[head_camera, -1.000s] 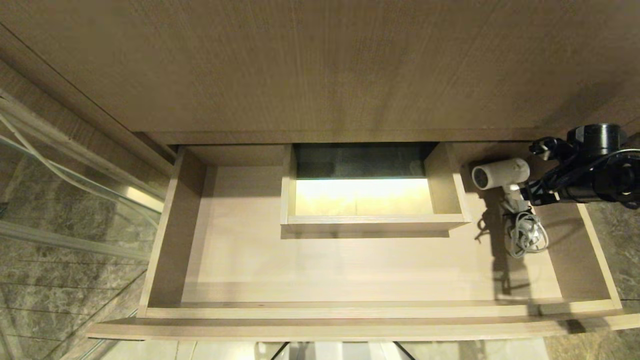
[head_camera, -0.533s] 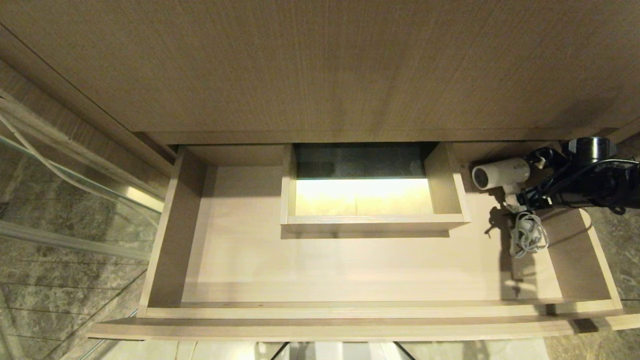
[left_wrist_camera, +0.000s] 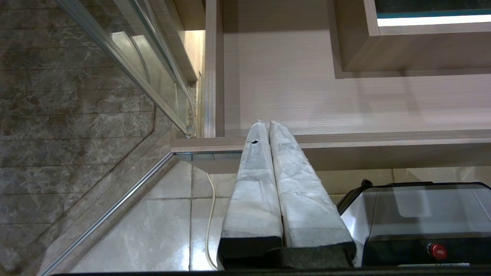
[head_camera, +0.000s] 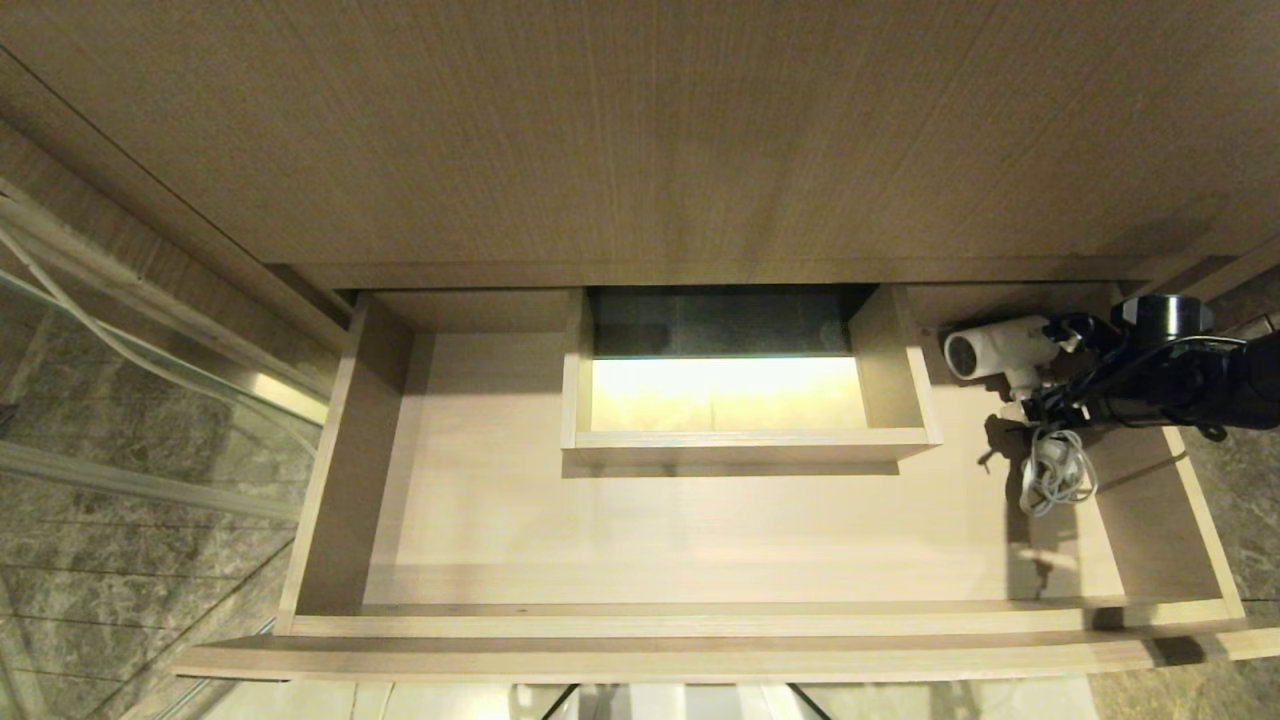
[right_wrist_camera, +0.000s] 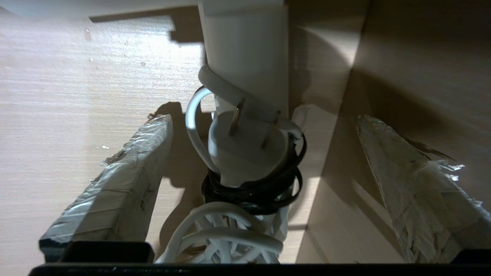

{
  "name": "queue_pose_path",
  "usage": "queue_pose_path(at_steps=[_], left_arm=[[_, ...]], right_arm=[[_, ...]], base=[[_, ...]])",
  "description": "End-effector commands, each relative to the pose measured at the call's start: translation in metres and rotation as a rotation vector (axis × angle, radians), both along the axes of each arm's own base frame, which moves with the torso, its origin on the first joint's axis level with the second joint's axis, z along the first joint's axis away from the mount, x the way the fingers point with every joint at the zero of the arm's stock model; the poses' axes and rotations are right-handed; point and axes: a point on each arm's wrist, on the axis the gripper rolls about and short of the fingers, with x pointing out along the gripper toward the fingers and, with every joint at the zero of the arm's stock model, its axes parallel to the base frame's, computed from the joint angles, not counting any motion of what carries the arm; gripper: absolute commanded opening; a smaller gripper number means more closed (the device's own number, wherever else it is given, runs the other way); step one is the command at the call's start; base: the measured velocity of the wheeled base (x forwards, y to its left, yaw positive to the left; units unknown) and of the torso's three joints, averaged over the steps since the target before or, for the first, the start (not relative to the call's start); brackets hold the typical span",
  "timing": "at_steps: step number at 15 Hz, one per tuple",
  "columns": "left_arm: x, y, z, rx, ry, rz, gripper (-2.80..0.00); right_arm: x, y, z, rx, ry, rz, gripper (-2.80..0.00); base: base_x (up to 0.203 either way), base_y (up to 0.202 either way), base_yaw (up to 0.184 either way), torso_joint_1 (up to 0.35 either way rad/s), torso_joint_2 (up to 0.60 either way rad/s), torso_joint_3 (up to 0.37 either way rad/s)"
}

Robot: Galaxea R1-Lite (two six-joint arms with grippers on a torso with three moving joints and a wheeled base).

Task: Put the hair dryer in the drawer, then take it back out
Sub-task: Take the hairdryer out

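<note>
The drawer (head_camera: 700, 622) stands pulled out, pale inside. In its back right corner lies the white hair dryer (head_camera: 1002, 346), barrel pointing left, with its coiled cord (head_camera: 1056, 474) in front of it. My right gripper (head_camera: 1056, 368) is open and reaches in from the right, its fingers on either side of the dryer's handle. In the right wrist view the plug (right_wrist_camera: 242, 148) and the dryer (right_wrist_camera: 245, 57) sit between the wrapped fingers (right_wrist_camera: 126, 180) without touching them; the gripper (right_wrist_camera: 262, 120) is close to the drawer's side wall (right_wrist_camera: 402, 76). My left gripper (left_wrist_camera: 264, 123) is shut and parked below the drawer front (left_wrist_camera: 383, 142).
A boxed cut-out (head_camera: 750, 438) takes up the drawer's middle back. A wood-grain panel (head_camera: 640, 130) overhangs behind. A glass partition (head_camera: 150, 400) and dark stone tiles lie to the left. My base (left_wrist_camera: 422, 222) stands under the drawer front.
My right arm has sunk lower into the drawer's right corner, bringing its open fingers around the dryer's handle. The hair dryer and cord have stayed put.
</note>
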Motion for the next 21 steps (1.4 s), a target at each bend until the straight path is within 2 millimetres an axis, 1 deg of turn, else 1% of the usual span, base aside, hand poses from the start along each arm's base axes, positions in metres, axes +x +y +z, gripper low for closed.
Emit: queue_pose_path(at_steps=[1, 8, 9, 10, 12, 14, 17, 21], left_arm=[[0.000, 0.000, 0.000, 0.000, 0.001, 0.000, -2.80], [0.000, 0.000, -0.001, 0.000, 0.002, 0.000, -2.80], [0.000, 0.000, -0.001, 0.000, 0.002, 0.000, -2.80], [0.000, 0.000, -0.001, 0.000, 0.002, 0.000, -2.80], [0.000, 0.000, -0.001, 0.000, 0.002, 0.000, -2.80], [0.000, 0.000, -0.001, 0.000, 0.002, 0.000, -2.80], [0.000, 0.000, -0.001, 0.000, 0.002, 0.000, -2.80], [0.000, 0.000, -0.001, 0.000, 0.002, 0.000, -2.80]], right_arm=[[0.001, 0.000, -0.009, 0.007, 0.021, 0.004, 0.00], [0.006, 0.002, -0.021, 0.038, 0.024, 0.047, 0.00], [0.006, 0.002, -0.021, 0.044, 0.016, 0.060, -1.76], [0.007, 0.002, -0.021, 0.033, 0.018, 0.079, -2.80], [0.005, 0.003, -0.023, -0.009, 0.034, 0.109, -2.80], [0.002, 0.004, -0.019, -0.009, 0.036, 0.109, -2.80], [-0.007, 0.007, -0.001, -0.012, 0.022, 0.109, -2.80], [-0.028, 0.014, 0.024, -0.016, 0.002, 0.110, -2.80]], base=[[0.000, 0.000, 0.000, 0.000, 0.00, 0.000], [0.000, 0.000, 0.000, 0.000, 0.00, 0.000], [0.000, 0.000, 0.000, 0.000, 0.00, 0.000], [0.000, 0.000, 0.000, 0.000, 0.00, 0.000], [0.000, 0.000, 0.000, 0.000, 0.00, 0.000], [0.000, 0.000, 0.000, 0.000, 0.00, 0.000], [0.000, 0.000, 0.000, 0.000, 0.00, 0.000], [0.000, 0.000, 0.000, 0.000, 0.00, 0.000]])
